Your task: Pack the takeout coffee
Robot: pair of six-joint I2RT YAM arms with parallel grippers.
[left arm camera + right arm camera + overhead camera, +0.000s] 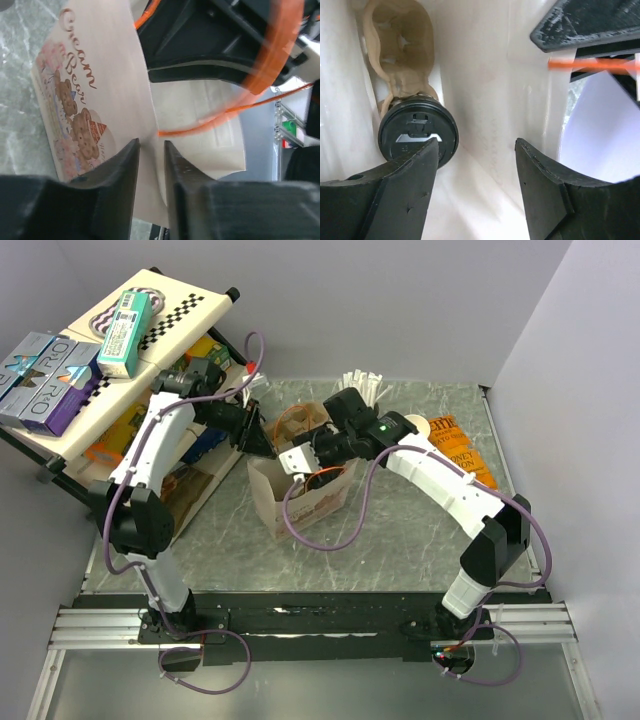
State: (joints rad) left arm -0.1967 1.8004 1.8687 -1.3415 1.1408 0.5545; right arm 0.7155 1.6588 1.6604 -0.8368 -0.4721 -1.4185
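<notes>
Grey marbled worktop (410, 530). A printed paper bag (268, 498) stands open at mid-worktop, with "Cream Bear" and cartoon bears on its side.

Inside the bag: the takeout coffee (417, 131), its round black lid facing up toward the right wrist camera. It sits against a beige pulp cup carrier (400, 45) beside it.

Over the cup: the right claw (476, 145), down in the bag mouth, jaws wide apart and gripping nothing. One finger overlaps the lid's edge in this view; contact can't be told.

At the bag's far-left rim: the left claw (151, 145), jaws slightly parted. The paper wall's edge runs between them and is not pinched.

An orange cable (210, 117) crosses the bag mouth. A shelf rack (60, 390) with boxes stands far left.
</notes>
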